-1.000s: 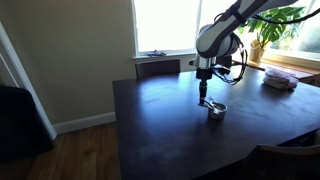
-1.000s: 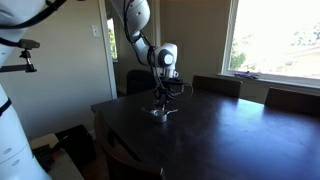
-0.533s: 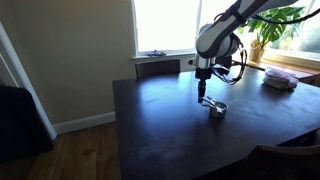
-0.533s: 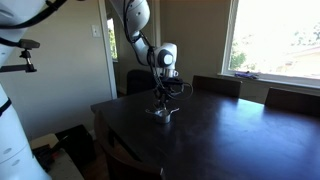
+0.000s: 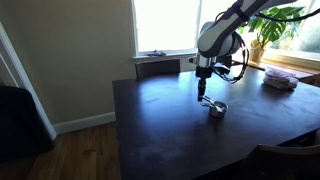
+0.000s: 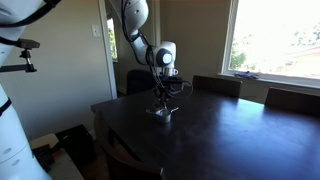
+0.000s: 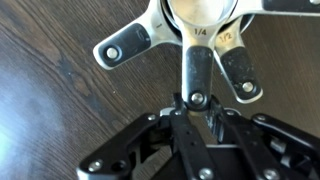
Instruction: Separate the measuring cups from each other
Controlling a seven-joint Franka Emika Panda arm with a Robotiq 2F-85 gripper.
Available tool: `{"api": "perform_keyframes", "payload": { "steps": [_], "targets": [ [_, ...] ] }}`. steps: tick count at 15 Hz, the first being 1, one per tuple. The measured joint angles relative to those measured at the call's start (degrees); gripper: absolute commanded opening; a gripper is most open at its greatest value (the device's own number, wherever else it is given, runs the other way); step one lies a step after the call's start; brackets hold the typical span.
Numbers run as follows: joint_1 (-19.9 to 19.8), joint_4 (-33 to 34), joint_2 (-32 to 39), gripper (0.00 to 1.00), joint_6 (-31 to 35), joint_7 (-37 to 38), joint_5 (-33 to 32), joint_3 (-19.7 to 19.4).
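The measuring cups [image 7: 195, 20] are shiny silver, nested together at the top of the wrist view, with four flat handles fanned out. One handle points left [image 7: 125, 45], two right [image 7: 240, 75], and the middle one [image 7: 195, 70], marked 1/4, points down into my gripper [image 7: 196, 108]. The gripper is shut on the end of that middle handle. In both exterior views the cups [image 5: 215, 108] [image 6: 160, 114] lie on the dark table under the gripper [image 5: 204, 96] [image 6: 161, 100].
The dark wooden table [image 5: 160, 120] [image 6: 230, 135] carries folded cloths [image 5: 280, 80] at its far corner. Chairs [image 5: 158, 68] [image 6: 215, 85] stand along the table's edges. A plant [image 5: 270, 30] stands by the window.
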Motion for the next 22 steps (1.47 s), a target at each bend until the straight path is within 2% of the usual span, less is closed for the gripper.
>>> {"api": "perform_keyframes", "payload": {
  "steps": [8,14,22],
  "targets": [
    [0.0,-4.4,-6.1,0.11,-0.1,0.9,-0.4,-0.5],
    [0.2,-5.2,-8.5,0.11,-0.4,3.2,-2.1,-1.3],
    [0.1,-5.8,-9.7,0.11,-0.4,9.6,-5.7,-5.8]
  ]
}}
